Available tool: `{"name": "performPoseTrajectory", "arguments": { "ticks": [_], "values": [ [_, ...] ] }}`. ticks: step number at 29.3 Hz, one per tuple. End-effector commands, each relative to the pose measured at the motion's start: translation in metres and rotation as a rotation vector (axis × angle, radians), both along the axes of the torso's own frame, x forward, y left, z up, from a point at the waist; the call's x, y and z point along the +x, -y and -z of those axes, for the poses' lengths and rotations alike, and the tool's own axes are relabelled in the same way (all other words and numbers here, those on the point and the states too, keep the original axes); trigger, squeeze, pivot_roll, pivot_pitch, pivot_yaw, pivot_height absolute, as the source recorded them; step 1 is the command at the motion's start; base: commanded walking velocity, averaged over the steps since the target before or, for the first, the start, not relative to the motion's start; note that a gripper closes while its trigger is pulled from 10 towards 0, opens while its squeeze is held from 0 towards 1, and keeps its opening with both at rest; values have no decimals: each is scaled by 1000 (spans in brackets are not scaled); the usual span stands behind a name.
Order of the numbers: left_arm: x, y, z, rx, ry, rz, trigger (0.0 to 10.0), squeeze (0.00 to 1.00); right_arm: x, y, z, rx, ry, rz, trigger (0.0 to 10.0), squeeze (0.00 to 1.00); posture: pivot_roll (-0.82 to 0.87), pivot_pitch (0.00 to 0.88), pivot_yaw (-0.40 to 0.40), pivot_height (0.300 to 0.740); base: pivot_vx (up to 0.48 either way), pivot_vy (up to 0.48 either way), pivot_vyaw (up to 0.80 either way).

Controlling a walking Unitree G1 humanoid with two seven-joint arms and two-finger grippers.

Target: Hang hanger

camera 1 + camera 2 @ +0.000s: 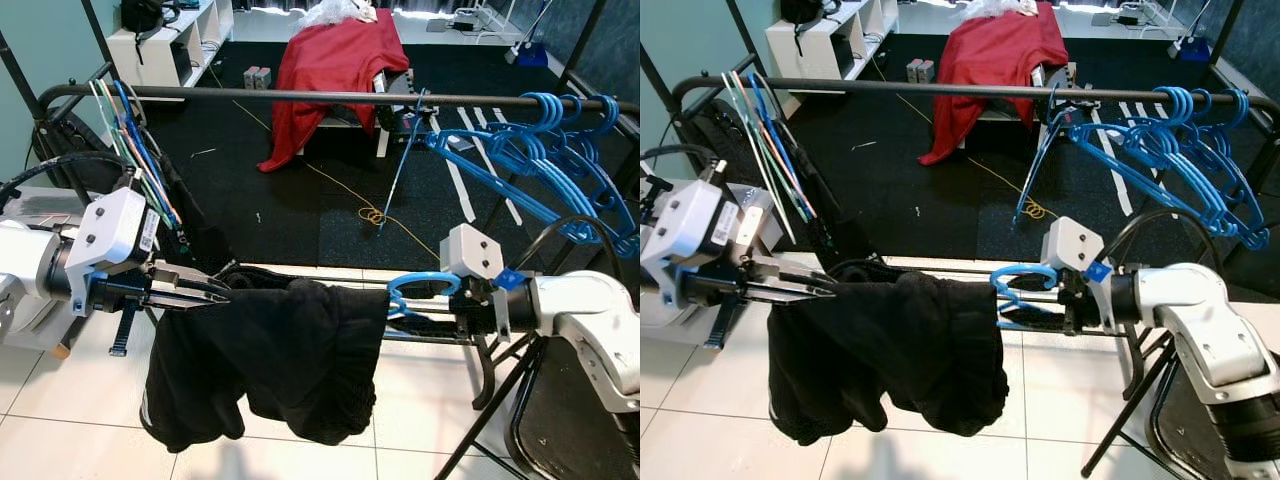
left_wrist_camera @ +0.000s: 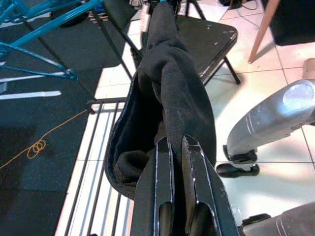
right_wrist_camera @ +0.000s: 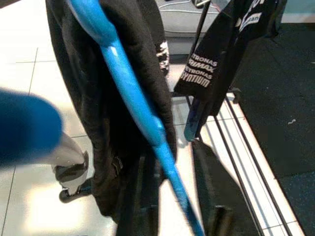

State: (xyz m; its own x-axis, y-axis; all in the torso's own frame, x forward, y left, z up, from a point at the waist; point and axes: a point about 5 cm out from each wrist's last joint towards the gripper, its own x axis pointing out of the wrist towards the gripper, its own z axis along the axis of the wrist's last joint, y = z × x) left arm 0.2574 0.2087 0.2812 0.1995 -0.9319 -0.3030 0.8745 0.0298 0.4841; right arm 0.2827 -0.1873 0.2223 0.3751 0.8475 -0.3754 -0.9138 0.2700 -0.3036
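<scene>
A black garment (image 1: 270,360) hangs slack between my two grippers, low in front of the black clothes rail (image 1: 300,95). My left gripper (image 1: 215,290) is shut on the garment's left edge; in the left wrist view its fingers (image 2: 165,167) pinch the black cloth (image 2: 167,88). My right gripper (image 1: 450,315) is shut on a blue hanger (image 1: 420,290) whose arm runs into the garment. In the right wrist view the blue hanger (image 3: 128,93) crosses between the fingers, with the garment (image 3: 98,73) draped on it.
Several blue hangers (image 1: 560,150) crowd the rail's right end, and thin coloured hangers (image 1: 135,150) hang at its left. A black folding chair (image 1: 440,335) stands under my right arm. Behind the rail are a red-draped chair (image 1: 335,60), a white shelf (image 1: 170,40) and a yellow cord (image 1: 372,213).
</scene>
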Motion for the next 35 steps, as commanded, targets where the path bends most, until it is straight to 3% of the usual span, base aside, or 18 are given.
{"name": "performPoseTrajectory", "arguments": {
  "ticks": [1, 12, 13, 15, 16, 18, 19, 22, 23, 30, 31, 32, 35],
  "values": [
    [-6, 10, -7, -31, 29, 75, 10000, 0, 1, -8, 1, -2, 14, -23, 0, 0, -85, 102, 17, 740, 0, 0, 0],
    [-6, 18, -6, -39, 16, 111, 10000, 0, -1, -15, -4, 50, 17, -62, 0, 0, -84, 105, 16, 740, 0, 0, 0],
    [-6, 18, -6, -40, 15, 114, 10000, 0, -1, -15, -5, 51, 26, -58, 3961, 0, -86, 110, 17, 740, 0, 0, 0],
    [-6, 18, -6, -41, 14, 116, 10000, 0, -1, -16, -5, 52, 33, -54, 3961, 0, -86, 110, 17, 740, 0, 0, 0],
    [-7, 19, -6, -44, 14, 120, 10000, 0, 0, -16, -6, 63, 28, -54, 10000, 718, -87, 112, 18, 740, 0, 0, 0],
    [-7, 19, -6, -44, 14, 120, 10000, 0, 0, -16, -6, 63, 28, -54, 10000, 718, -87, 112, 18, 740, 0, 0, 0],
    [-7, 20, -7, -47, 13, 125, 10000, 0, 1, -16, -8, 74, 36, -48, 10000, 1000, -87, 112, 18, 740, 0, 0, 0],
    [-8, 20, -7, -49, 13, 132, 10000, 0, 2, -16, -9, 76, 50, -37, 10000, 1000, -87, 112, 18, 740, 0, 0, 0],
    [-8, 21, -8, -50, 14, 134, 10000, 0, 3, -17, -9, 73, 51, -31, 10000, 0, -85, 116, 21, 740, 0, 0, 0],
    [-9, 20, -8, -54, 13, 134, 10000, 0, 3, -19, -9, 79, 42, -48, 10000, 0, -85, 118, 22, 740, 0, 0, 0],
    [-10, 20, -7, -55, 12, 133, 10000, 0, 2, -19, -8, 76, 37, -52, 9608, 0, -85, 118, 22, 740, 0, 0, 0],
    [-10, 20, -7, -57, 11, 132, 10000, 0, 2, -18, -6, 61, 32, -52, 0, 0, -85, 118, 22, 740, 0, 0, 0],
    [-10, 20, -7, -60, 10, 132, 10000, 0, 2, -15, -4, 46, 27, -45, 0, 0, -85, 118, 22, 740, 0, 0, 0]
  ]
}}
